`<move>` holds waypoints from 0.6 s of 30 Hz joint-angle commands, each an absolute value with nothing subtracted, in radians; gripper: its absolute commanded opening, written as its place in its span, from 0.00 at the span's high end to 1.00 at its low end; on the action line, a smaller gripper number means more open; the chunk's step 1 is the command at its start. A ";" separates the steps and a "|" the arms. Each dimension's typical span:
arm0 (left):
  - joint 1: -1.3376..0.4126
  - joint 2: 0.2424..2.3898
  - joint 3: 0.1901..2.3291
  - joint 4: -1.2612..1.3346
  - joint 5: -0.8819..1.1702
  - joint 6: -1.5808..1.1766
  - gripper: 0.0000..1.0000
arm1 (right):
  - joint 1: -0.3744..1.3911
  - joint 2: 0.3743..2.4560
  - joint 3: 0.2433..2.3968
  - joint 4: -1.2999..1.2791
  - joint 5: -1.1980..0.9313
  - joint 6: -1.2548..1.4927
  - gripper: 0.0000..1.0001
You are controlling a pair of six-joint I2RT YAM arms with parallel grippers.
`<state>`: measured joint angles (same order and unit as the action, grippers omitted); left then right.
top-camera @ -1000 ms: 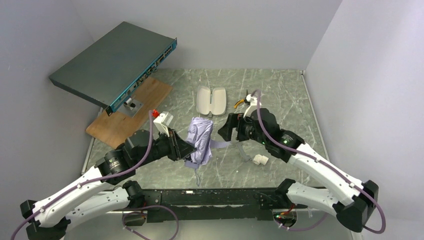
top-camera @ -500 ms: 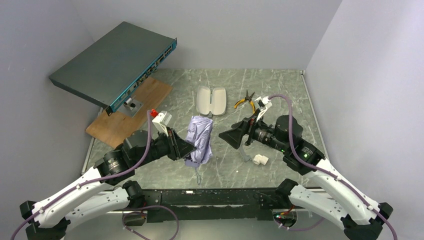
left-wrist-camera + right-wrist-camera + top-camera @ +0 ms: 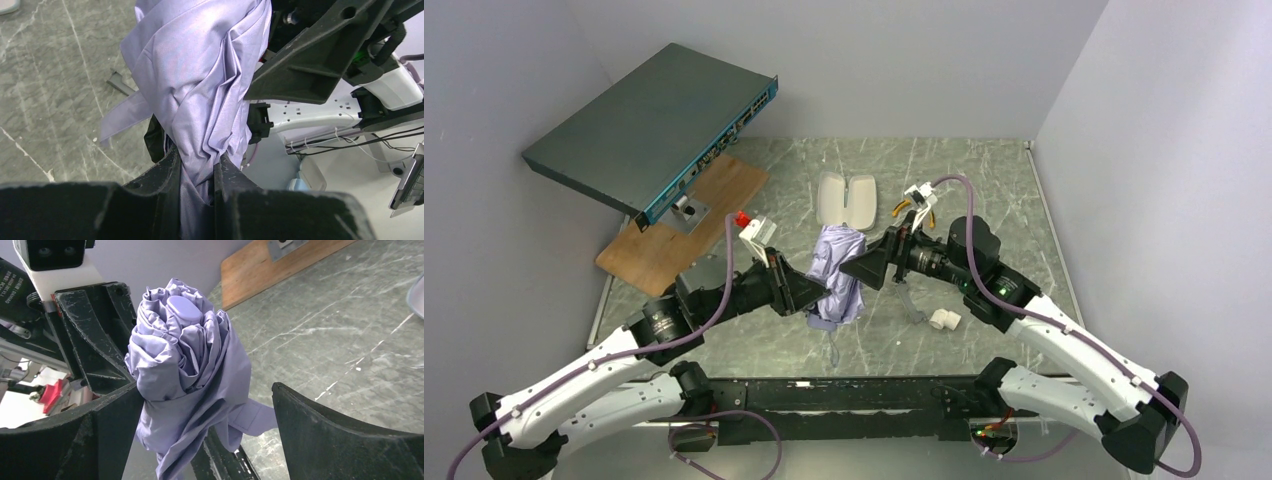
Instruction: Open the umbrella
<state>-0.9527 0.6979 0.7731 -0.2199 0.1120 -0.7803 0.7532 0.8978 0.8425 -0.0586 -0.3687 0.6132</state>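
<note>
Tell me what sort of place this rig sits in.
Probably a lab test cell: a marble-patterned tabletop boxed by plain white walls, with a network switch tilted above a wooden board.

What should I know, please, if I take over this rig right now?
Left gripper: shut on the umbrella, low on its bunched fabric, holding it up.
Right gripper: open, jaws either side of the umbrella's top end, not closed on it.
Done: umbrella picked up; strap hangs loose.
Left: umbrella is folded shut; probably grip the top end and pull it open.
</note>
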 commanded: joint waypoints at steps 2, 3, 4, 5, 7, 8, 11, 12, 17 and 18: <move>-0.956 0.696 0.780 -0.019 0.174 -0.787 1.00 | 0.753 0.922 0.891 0.071 -0.423 0.642 0.00; -0.956 0.701 0.777 -0.010 0.179 -0.786 1.00 | 0.752 0.928 0.891 0.084 -0.429 0.647 0.00; -0.956 0.706 0.772 0.006 0.192 -0.787 1.00 | 0.753 0.935 0.892 0.098 -0.449 0.652 0.00; -0.956 0.711 0.766 0.031 0.201 -0.788 1.00 | 0.752 0.942 0.893 0.110 -0.462 0.658 0.00; -0.956 0.723 0.757 0.074 0.224 -0.790 1.00 | 0.754 0.957 0.894 0.128 -0.485 0.669 0.02; -0.956 0.730 0.755 0.090 0.236 -0.790 1.00 | 0.753 0.963 0.894 0.141 -0.495 0.673 0.05; -0.956 0.748 0.758 0.112 0.261 -0.787 1.00 | 0.753 0.975 0.898 0.148 -0.520 0.678 0.32; -0.956 0.752 0.758 0.117 0.263 -0.785 1.00 | 0.752 0.979 0.903 0.139 -0.522 0.676 0.51; -0.956 0.759 0.774 0.057 0.238 -0.760 0.86 | 0.753 0.992 0.932 0.083 -0.518 0.653 1.00; -0.956 0.758 0.780 0.037 0.230 -0.754 0.75 | 0.752 0.990 0.941 0.062 -0.508 0.644 1.00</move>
